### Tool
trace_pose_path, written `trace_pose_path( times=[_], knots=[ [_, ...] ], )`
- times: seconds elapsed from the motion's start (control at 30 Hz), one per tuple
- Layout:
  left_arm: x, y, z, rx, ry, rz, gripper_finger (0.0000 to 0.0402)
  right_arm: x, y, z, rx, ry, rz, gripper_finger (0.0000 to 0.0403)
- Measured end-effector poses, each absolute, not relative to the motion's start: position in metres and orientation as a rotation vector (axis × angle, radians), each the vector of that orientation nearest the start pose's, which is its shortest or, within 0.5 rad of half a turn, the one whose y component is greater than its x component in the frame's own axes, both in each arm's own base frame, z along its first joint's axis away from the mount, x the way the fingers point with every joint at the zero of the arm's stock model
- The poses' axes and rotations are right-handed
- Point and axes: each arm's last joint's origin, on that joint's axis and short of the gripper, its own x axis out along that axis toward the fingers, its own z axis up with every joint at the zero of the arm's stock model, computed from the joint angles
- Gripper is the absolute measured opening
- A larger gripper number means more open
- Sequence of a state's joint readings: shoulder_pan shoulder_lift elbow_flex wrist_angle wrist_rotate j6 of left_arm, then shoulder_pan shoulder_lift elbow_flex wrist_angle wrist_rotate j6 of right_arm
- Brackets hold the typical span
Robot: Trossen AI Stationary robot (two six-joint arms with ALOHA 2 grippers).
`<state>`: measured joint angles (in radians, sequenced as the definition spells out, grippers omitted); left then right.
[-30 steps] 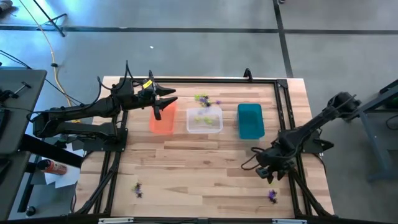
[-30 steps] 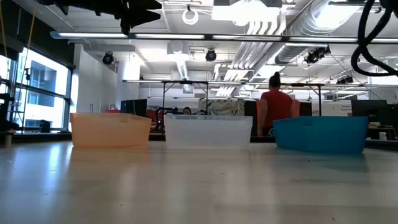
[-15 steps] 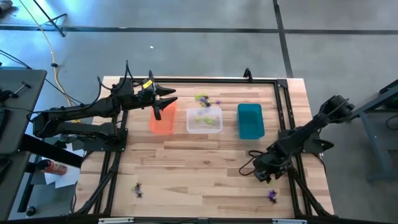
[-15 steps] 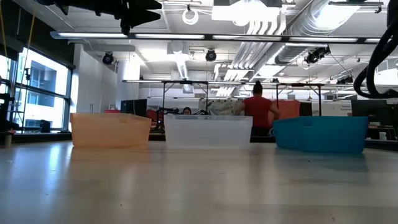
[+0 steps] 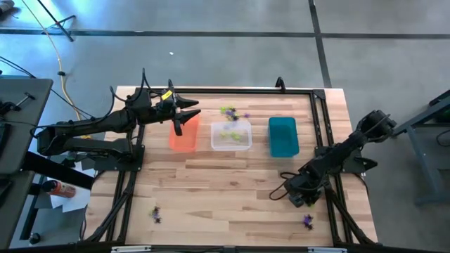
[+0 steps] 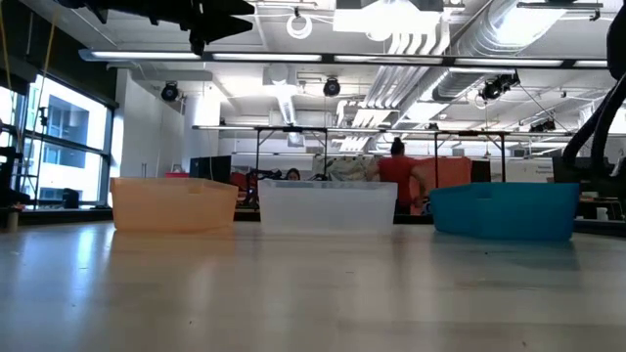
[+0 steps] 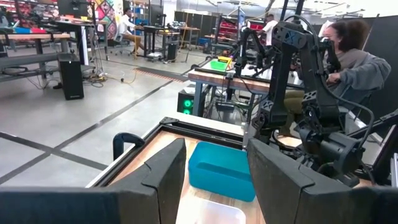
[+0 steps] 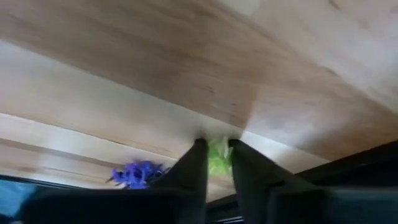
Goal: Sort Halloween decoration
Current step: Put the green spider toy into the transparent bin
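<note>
A tiny lime green trinket [image 8: 218, 155] lies on the wooden table [image 5: 211, 190] at the right, between the tips of my right gripper [image 8: 216, 163], which is shut on it. The same gripper [image 5: 298, 199] is low over the table in the high view. A purple trinket [image 8: 135, 173] lies just beside it and shows near the front edge [image 5: 307, 221] in the high view. Another trinket [image 5: 155, 214] lies at the front left. More trinkets sit behind [image 5: 230, 112] and inside [image 5: 230, 133] the clear bin. My left gripper [image 5: 187, 117] hovers open over the orange bin [image 5: 182, 139], holding nothing. My right gripper pinches the lime green trinket [image 8: 219, 149] between its two fingertips [image 8: 196, 163]. The fingers slant down onto the table from the right side. The trinket sits at the table surface, and only a sliver of it shows between the tips.
Three bins stand in a row at the back: orange, clear [image 5: 231, 136] and teal [image 5: 283, 136]. A black frame rail [image 5: 330, 211] runs along the table's right side close to my right arm. A person [image 6: 398, 179] moves in the room beyond.
My right gripper has sunk toward the table and shifted a little toward the left and near edges, tipping further down. The person in the room behind has walked toward the left. My left arm has kept still.
</note>
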<state>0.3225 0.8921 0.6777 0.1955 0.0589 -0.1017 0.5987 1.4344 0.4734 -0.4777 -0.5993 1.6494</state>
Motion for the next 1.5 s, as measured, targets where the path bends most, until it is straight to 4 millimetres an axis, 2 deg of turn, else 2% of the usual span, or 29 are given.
trace_pose_path(
  times=[0.1,0.3,0.57,0.8,0.97,1.2,1.33,1.5],
  knots=[
    [0.193,0.063,0.314,-0.105,0.005,0.264,0.0158,0.145,0.118,0.118,1.062,1.868,-0.441,0.0010],
    [0.193,0.063,0.314,-0.104,0.000,0.266,0.0158,0.150,0.116,0.153,0.954,1.721,-0.267,0.0013],
    [0.193,0.063,0.314,-0.103,0.000,0.274,0.0158,0.173,0.094,0.211,0.809,1.231,-0.066,0.0002],
    [0.193,0.063,0.314,-0.103,0.000,0.287,0.0158,0.212,0.060,0.244,0.609,0.723,0.145,0.0001],
    [0.193,0.063,0.314,-0.103,0.000,0.287,0.0158,0.233,0.023,0.264,0.351,0.399,0.096,0.0001],
    [0.193,0.063,0.315,-0.100,-0.014,0.286,0.0158,0.242,-0.037,0.292,0.215,0.029,-0.101,0.0001],
    [0.194,0.059,0.317,-0.096,-0.031,0.211,0.0158,0.245,-0.049,0.296,0.164,-0.043,-0.067,0.0000],
    [0.195,0.054,0.317,-0.097,-0.024,0.147,0.0158,0.252,-0.050,0.289,0.127,-0.015,-0.023,0.0000]
  ],
)
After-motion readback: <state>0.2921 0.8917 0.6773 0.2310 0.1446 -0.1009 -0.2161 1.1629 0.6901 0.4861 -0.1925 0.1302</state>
